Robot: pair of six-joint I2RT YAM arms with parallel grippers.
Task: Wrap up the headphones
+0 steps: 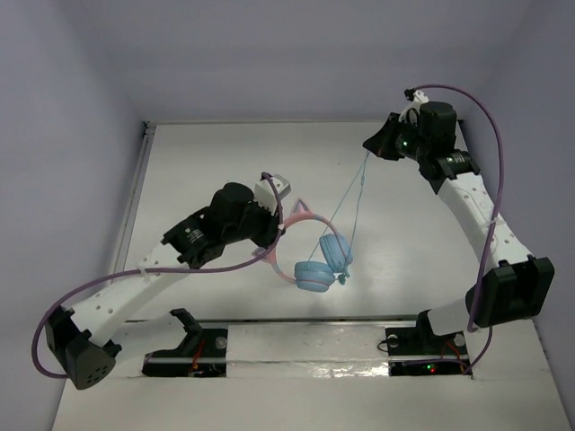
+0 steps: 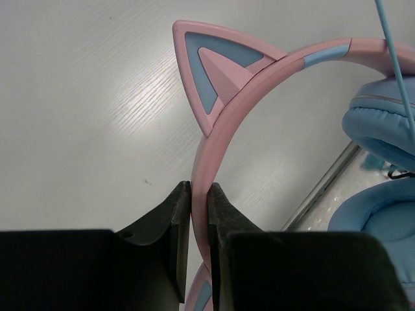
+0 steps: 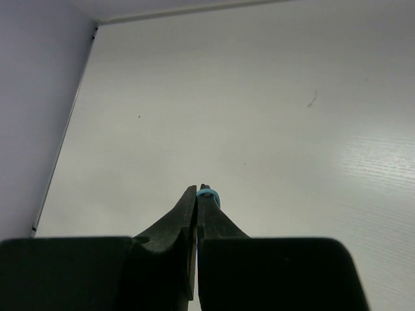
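headphones (image 1: 319, 260) are getting held two ways: left fingers (image 2: 176, 246) are clamping the pink headband (image 2: 220, 133), right fingers (image 3: 181, 246) are pinching the blue cord (image 3: 209, 195) over the table (image 1: 225, 162).

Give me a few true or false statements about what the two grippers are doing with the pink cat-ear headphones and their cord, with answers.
1. The left gripper is shut on the pink cat-ear headband. True.
2. The right gripper is open and empty. False: it is shut on the thin light blue cord.
3. The cord runs from the round light blue ear cups up to the right gripper. True.
4. The ear cups hang beside the right gripper. False: they are close to the left gripper.
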